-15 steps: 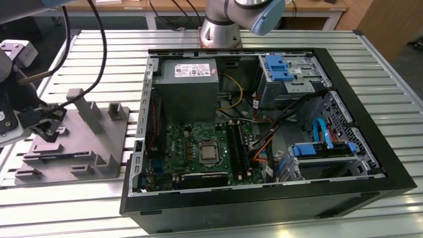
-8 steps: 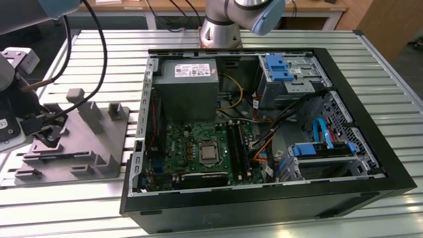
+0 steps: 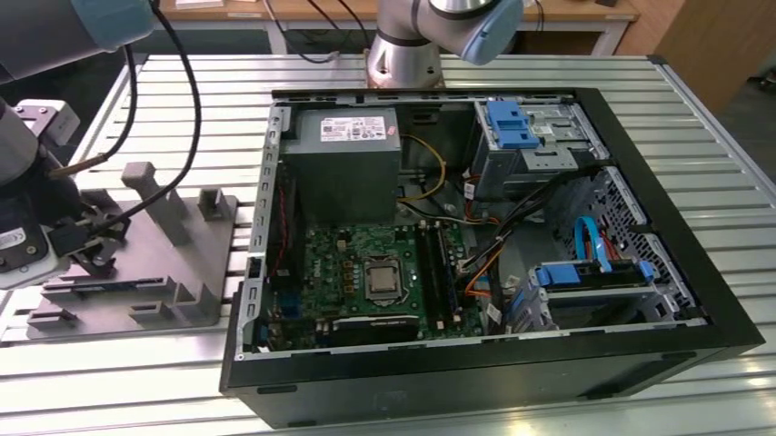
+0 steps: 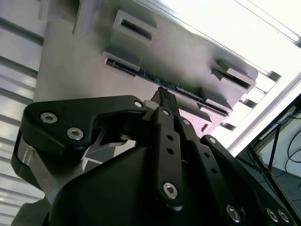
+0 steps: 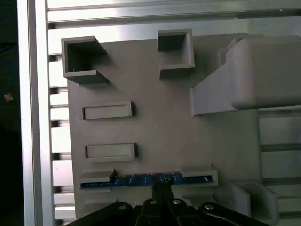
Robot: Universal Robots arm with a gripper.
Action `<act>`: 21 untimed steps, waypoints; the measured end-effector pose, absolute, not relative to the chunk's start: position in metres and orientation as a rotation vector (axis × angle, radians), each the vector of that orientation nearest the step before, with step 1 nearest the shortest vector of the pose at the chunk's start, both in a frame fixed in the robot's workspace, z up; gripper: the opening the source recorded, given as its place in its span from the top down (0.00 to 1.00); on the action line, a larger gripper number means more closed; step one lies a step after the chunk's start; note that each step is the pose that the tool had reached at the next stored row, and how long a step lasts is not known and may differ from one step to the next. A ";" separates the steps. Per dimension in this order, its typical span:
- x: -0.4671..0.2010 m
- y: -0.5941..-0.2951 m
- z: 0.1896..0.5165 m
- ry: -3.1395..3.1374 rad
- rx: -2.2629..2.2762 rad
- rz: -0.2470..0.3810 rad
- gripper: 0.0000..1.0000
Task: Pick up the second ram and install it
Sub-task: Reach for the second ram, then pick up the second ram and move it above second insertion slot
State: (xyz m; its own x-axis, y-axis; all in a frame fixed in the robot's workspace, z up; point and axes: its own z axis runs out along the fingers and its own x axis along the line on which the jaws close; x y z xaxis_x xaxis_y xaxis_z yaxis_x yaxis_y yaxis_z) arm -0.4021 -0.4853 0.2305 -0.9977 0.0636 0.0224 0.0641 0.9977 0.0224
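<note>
- On the table (image 3: 182,82), at the exterior view's left, a grey fixture (image 3: 182,263) stood beside the open case (image 3: 710,282), likely so that parts waited within the arm's reach.
- The ram (image 5: 136,179) stood on its long edge in the fixture, its ends caught in two slotted blocks. That probably left its upper edge free for a grasp from above.
- The claw (image 5: 162,187) pointed down at the middle of the ram's length, which I judge would keep the stick balanced when lifted.
- Its fingers were drawn close together, no gap showing between them, and appeared to pinch the ram's upper edge.
- The ram lay right at the claw's tips and crossed them, each end reaching past them into its block. It was not yet out of the fixture.
- The green board (image 3: 345,263) inside the case lay well apart from both.
</note>
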 end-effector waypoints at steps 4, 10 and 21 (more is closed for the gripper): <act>-0.402 -0.485 0.228 -3.118 -0.099 -0.036 0.90; -0.402 -0.485 0.228 -3.118 -0.099 -0.036 0.90; -0.402 -0.485 0.228 -3.119 -0.065 -0.036 0.90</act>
State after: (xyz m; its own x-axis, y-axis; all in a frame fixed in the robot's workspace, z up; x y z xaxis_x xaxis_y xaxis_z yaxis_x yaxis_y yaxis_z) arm -0.4024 -0.4853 0.2277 -0.9989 0.0414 0.0224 0.0419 0.9989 0.0223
